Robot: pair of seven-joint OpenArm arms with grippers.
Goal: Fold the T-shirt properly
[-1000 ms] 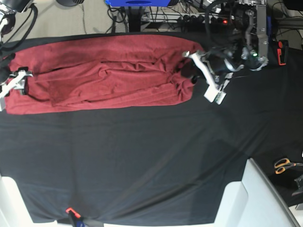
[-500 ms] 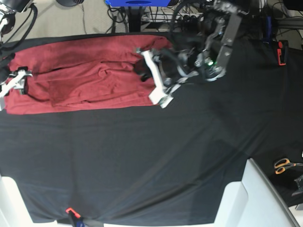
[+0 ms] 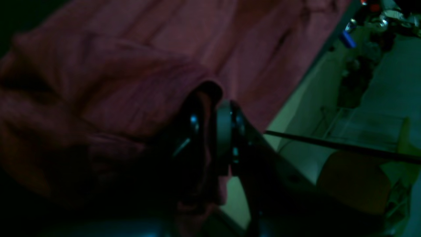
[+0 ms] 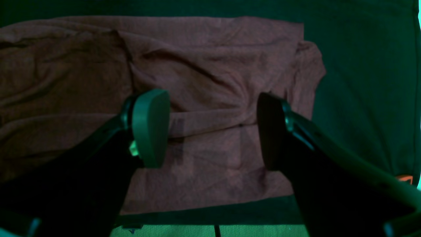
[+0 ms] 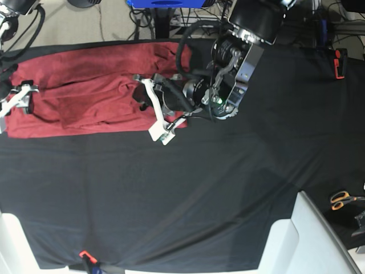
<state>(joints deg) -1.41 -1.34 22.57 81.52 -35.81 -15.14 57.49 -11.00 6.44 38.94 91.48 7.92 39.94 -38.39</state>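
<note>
The left gripper is pinching a bunched fold of the T-shirt (jaws nearly together on the cloth); the right gripper is hovering spread wide over the shirt's end, which is lying on the black table cover.

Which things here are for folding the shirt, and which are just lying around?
For the job:
- maroon T-shirt
- left gripper, shut on the shirt's edge
- right gripper, open over the shirt

Just lying about:
- orange-handled scissors
- black table cloth
- cables behind the table
</note>
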